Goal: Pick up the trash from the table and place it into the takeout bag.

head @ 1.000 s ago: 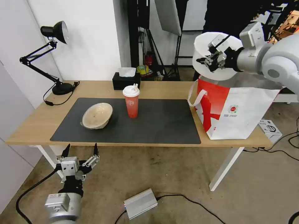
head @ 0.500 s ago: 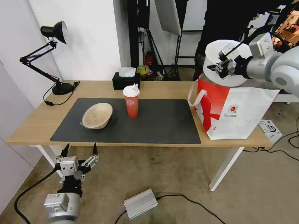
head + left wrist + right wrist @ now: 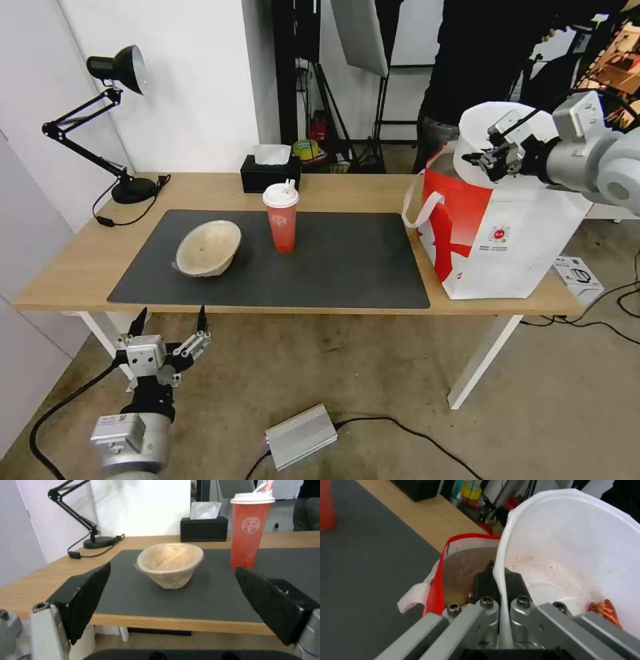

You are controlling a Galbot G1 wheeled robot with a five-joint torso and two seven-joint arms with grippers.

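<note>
Right gripper (image 3: 491, 160): clamped on white bowl (image 3: 497, 133) rim, bowl tipped on edge.
Key relation: takeout bag (image 3: 507, 240) mouth directly beneath bowl; drop runs straight down.
Left gripper (image 3: 170, 323): spread wide, idle below table (image 3: 73, 267) edge.

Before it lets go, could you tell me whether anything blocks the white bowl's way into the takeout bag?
Nothing visible does. The right gripper pinches the white bowl's rim directly over the takeout bag's open, foil-lined mouth.
</note>
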